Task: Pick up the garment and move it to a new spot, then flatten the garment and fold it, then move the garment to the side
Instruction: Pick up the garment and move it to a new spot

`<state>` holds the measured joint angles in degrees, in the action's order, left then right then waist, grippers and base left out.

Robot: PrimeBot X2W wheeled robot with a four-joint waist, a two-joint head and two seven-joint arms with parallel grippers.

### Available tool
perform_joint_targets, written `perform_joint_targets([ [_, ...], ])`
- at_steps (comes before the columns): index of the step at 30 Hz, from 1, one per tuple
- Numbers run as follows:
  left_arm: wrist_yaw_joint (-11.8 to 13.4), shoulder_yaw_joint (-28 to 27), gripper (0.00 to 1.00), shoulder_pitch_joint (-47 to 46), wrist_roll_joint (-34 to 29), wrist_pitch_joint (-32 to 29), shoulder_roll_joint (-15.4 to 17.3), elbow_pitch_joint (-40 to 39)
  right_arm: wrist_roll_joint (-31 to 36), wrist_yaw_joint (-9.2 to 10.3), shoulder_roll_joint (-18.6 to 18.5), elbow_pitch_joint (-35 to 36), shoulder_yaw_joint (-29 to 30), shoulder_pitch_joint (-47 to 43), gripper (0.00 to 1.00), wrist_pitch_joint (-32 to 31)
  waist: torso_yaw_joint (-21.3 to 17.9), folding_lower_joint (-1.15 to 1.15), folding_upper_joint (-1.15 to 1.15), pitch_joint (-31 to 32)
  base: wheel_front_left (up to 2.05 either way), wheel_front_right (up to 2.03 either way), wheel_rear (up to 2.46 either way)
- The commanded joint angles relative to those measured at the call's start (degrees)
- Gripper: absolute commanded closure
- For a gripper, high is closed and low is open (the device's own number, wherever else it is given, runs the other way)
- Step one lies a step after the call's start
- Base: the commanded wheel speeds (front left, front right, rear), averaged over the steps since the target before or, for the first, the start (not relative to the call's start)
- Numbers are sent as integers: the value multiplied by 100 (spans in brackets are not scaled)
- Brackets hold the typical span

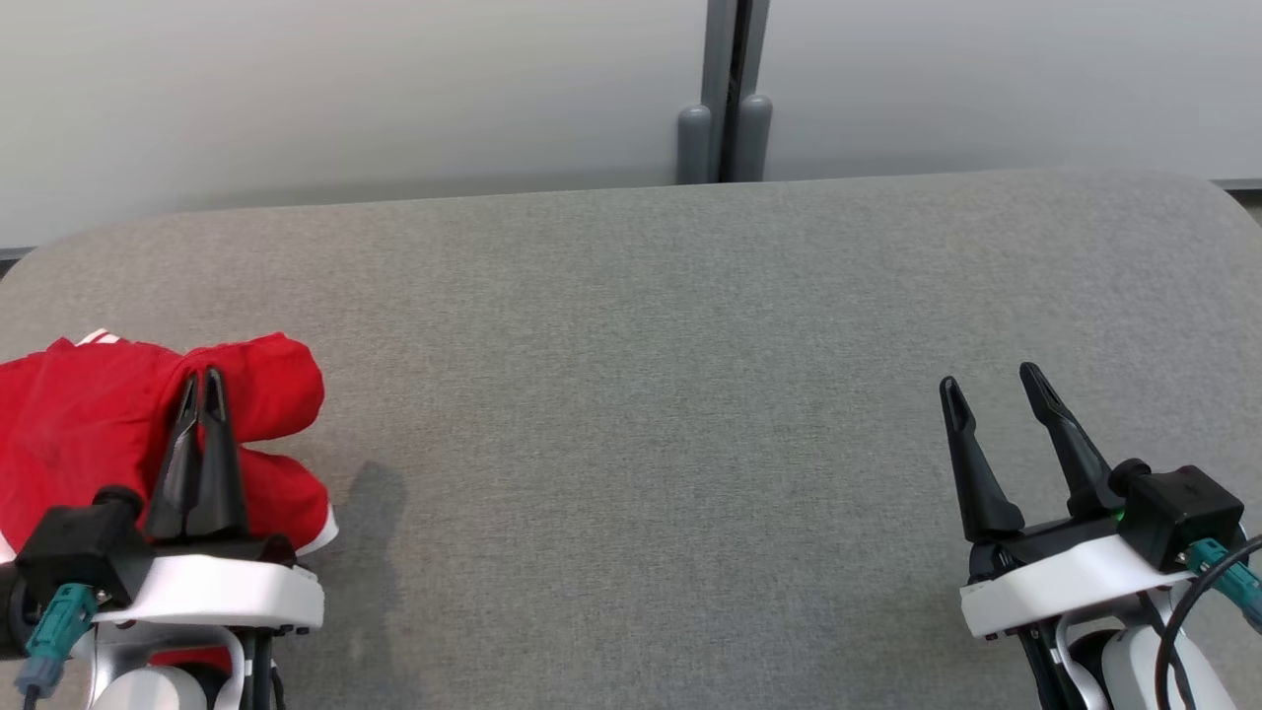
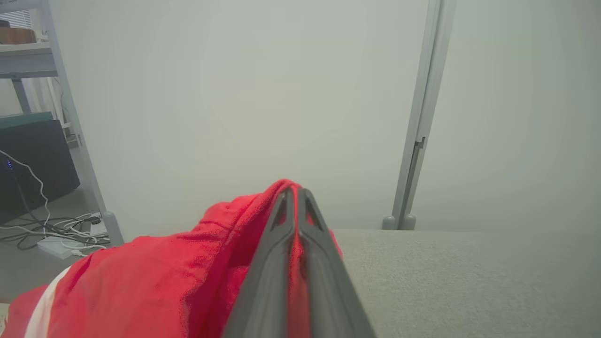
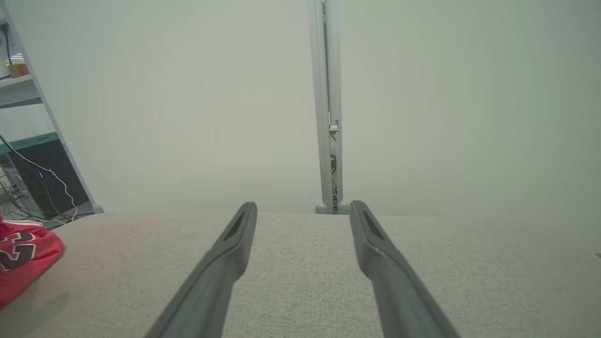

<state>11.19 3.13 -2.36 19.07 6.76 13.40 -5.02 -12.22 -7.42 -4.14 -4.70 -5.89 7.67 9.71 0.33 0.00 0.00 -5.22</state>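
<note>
The garment is a red jersey with white trim, bunched at the left edge of the grey table. My left gripper is shut, its dark fingers pressed together over the cloth. In the left wrist view the red garment rises in a peak to the left gripper tips, and red shows between the fingers, so the cloth is pinched. My right gripper stands open over bare table at the right, holding nothing. The right wrist view has the right gripper wide apart and the garment at far left.
The table is padded with rounded far corners. Behind it stand pale partition panels joined by a grey post. Off the table's left side are a metal shelf frame and cables on the floor.
</note>
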Motion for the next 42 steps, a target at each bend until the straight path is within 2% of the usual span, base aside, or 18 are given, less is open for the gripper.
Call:
perform_joint_targets([
  [1,8,80,100,-34,-116,-50,21,-136,-36,-13,-10,19,34,-4,0,43,-207,0,0,-73,0,0,0],
  [6,-131,373,100,-532,-211,-189,-8,-376,-31,-13,16,67,35,153,0,47,-600,0,0,-313,0,0,0],
  [15,-697,1351,100,-1812,-308,-557,-321,-188,-104,-13,66,90,13,404,0,182,-1436,0,0,-925,0,0,0],
  [24,-1087,2139,100,-2623,-438,-760,-690,976,-272,-13,109,-61,4,615,0,412,-2038,0,0,-1657,0,0,0],
  [32,-1319,2519,98,-2820,-353,-578,-859,2270,-408,-13,115,-246,25,719,0,533,-2091,0,0,-1797,0,0,0],
  [34,-1358,2620,0,-2868,-354,-497,-908,2430,-389,-13,114,-269,70,740,0,552,-2016,0,0,-1754,0,0,0],
  [42,-1366,2669,0,-2730,-75,1,-971,2351,-221,-13,107,-350,158,704,0,559,-1512,0,0,-1325,0,0,0],
])
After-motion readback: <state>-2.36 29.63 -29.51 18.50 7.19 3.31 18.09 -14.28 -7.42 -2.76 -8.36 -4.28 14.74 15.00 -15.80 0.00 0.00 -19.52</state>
